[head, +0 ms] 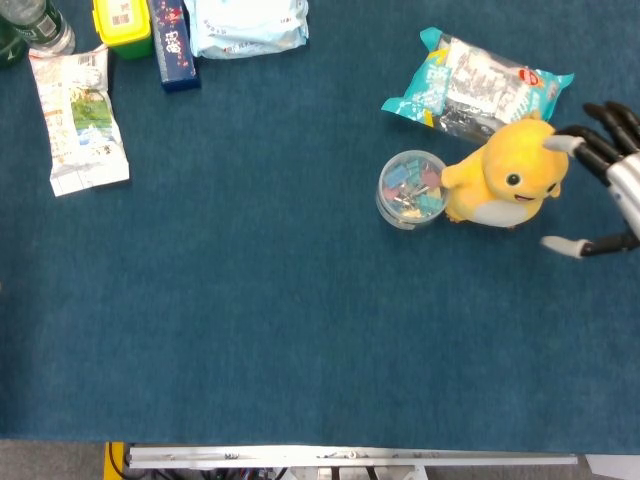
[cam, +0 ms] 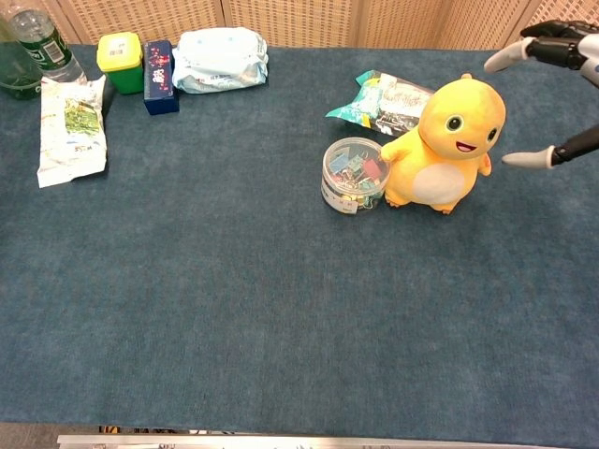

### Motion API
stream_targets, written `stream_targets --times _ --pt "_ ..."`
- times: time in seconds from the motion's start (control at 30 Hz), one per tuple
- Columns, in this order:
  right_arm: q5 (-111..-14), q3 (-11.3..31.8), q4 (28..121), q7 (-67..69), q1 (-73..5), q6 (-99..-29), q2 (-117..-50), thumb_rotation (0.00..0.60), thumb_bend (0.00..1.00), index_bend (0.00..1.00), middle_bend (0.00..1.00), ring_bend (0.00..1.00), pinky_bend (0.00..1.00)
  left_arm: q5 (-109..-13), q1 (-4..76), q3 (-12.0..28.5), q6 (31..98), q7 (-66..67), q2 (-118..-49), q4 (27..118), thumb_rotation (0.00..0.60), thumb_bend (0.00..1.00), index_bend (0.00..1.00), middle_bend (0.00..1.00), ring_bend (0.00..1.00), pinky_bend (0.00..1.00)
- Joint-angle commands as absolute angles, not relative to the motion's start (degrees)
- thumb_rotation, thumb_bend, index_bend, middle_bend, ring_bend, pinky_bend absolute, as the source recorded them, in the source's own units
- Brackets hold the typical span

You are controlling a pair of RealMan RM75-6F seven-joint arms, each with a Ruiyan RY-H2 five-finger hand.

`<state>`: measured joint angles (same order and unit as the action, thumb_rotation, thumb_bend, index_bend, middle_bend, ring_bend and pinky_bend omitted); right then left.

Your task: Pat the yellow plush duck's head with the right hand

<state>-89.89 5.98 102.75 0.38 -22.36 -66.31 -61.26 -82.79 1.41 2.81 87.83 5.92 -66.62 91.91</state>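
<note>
The yellow plush duck (cam: 443, 145) was seen upright near the table's right edge, touching a clear tub of clips (cam: 353, 176). The right hand (head: 606, 180) was held spread beside its head, holding nothing.

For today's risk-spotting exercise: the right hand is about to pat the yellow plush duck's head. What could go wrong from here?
1. The duck stands upright touching the clear tub of clips; a sideways push could topple it onto the tub.
2. The right hand, fingers spread, is beside the head, so it might swipe rather than pat.
</note>
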Motion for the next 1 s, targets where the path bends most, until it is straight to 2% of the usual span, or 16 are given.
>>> stream_targets --times 0.03,0.23,0.3,0.43,0.6,1.0 --pt "-88.9 6.9 102.6 0.5 -23.7 -65.2 -62.6 0.215 0.0 0.23 0.22 0.01 0.0 -82.7 1.3 2.8 87.8 5.7 -66.7 91.7 0.6 0.12 0.13 0.08 0.09 0.04" --pt "-87.8 7.7 101.7 0.0 -25.5 -64.1 -64.8 0.031 0.0 0.23 0.2 0.0 0.0 -82.5 1.4 2.8 87.5 5.6 -66.8 91.4 0.6 0.12 0.13 0.08 0.09 0.04" --pt "-86.4 8.2 101.2 -0.9 -26.6 -62.8 -66.1 0.001 0.0 0.23 0.17 0.0 0.0 -82.4 1.5 2.8 87.3 5.5 -66.9 91.2 0.6 0.12 0.13 0.08 0.09 0.04" --pt "-84.6 8.4 100.3 -3.0 -28.3 -60.3 -67.2 0.0 0.0 0.16 0.11 0.0 0.0 -82.4 1.6 2.8 87.0 5.5 -67.1 91.0 0.6 0.12 0.13 0.08 0.09 0.04" --pt "-84.0 8.2 97.9 -5.6 -30.2 -58.6 -69.2 0.0 0.0 0.11 0.09 0.0 0.0 -82.4 1.6 2.8 86.9 5.6 -67.1 91.0 0.6 0.12 0.13 0.08 0.09 0.04" --pt "-82.3 8.5 90.2 -4.3 -33.3 -56.7 -75.0 0.0 0.0 0.09 0.08 0.0 0.0 -82.0 1.5 2.9 86.9 5.7 -66.9 91.2 0.6 0.12 0.13 0.08 0.09 0.04"
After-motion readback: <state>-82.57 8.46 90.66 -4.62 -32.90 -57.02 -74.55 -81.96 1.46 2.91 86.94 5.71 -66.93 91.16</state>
